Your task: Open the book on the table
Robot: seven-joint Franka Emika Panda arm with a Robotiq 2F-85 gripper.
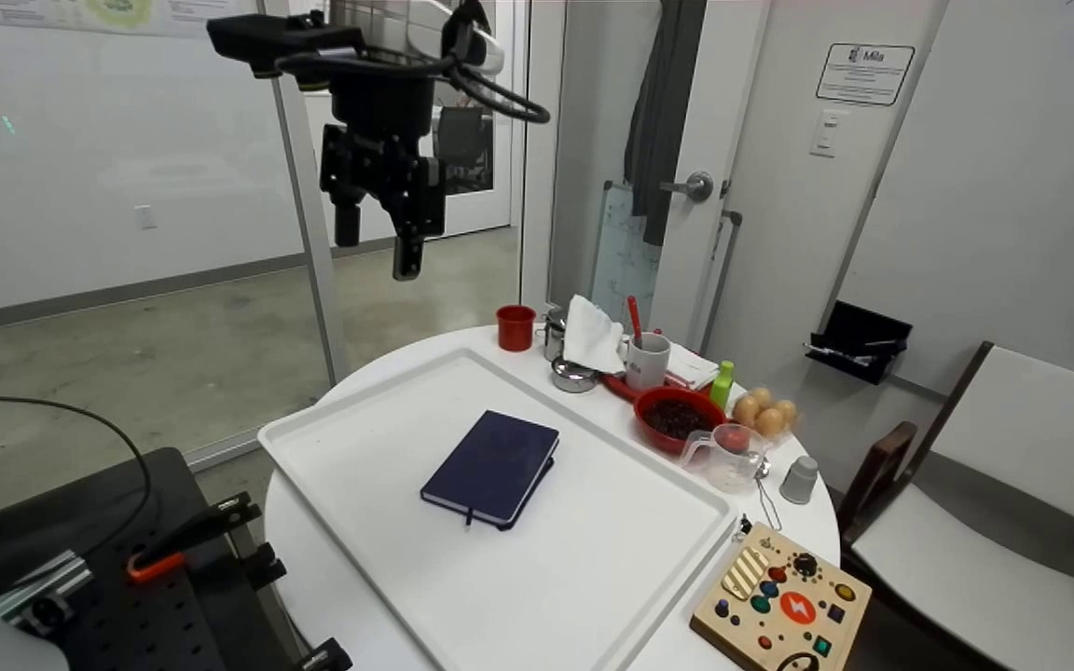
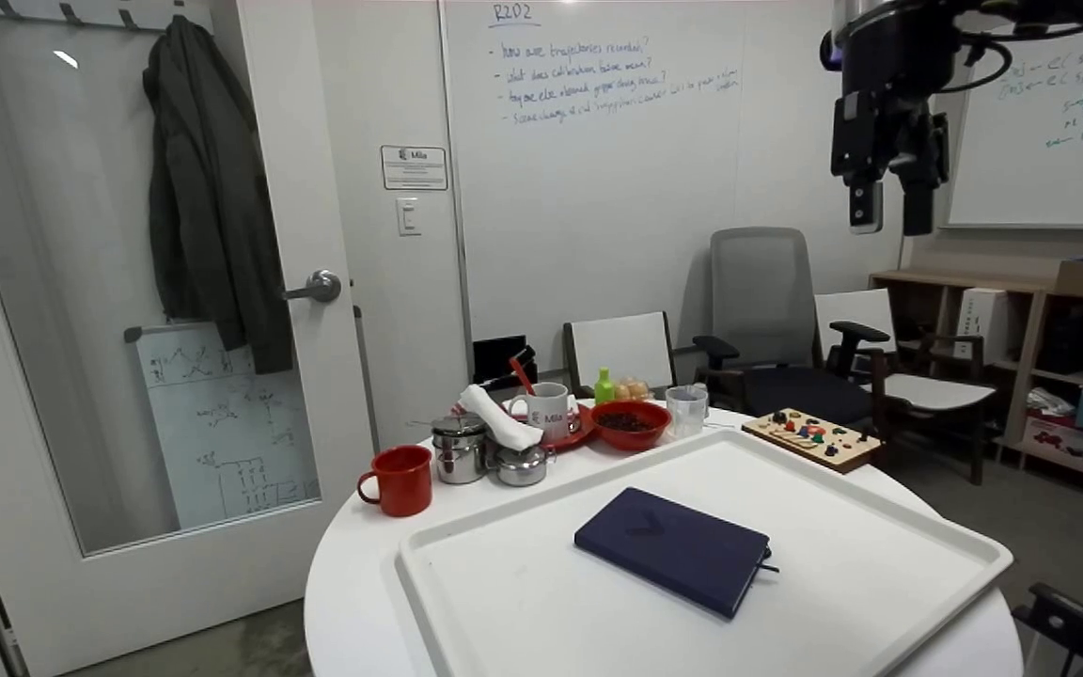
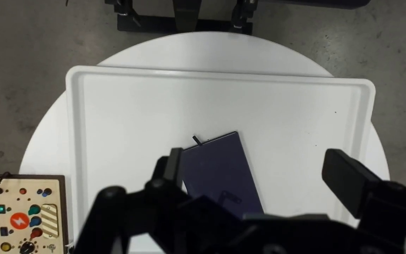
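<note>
The dark navy-blue book lies closed and flat, seen in both exterior views (image 1: 492, 466) (image 2: 673, 550) and in the wrist view (image 3: 220, 169). A thin ribbon sticks out of one short edge. The book rests on a white rectangular tray with a raised rim (image 1: 593, 550), which stands on the round white table (image 2: 349, 583). My gripper (image 1: 377, 244) is open and empty, high above the table with fingers pointing down, also in an exterior view (image 2: 891, 212). In the wrist view my gripper (image 3: 256, 173) spreads wide, and its body hides the lower part of the book.
Along the table edge beside the tray stand a red mug (image 2: 400, 481), metal pots (image 2: 460, 449), a white mug (image 1: 646, 362), a red bowl (image 1: 677, 417) and a clear measuring cup (image 1: 731, 458). A colourful wooden toy board (image 1: 779, 601) lies near the tray's corner.
</note>
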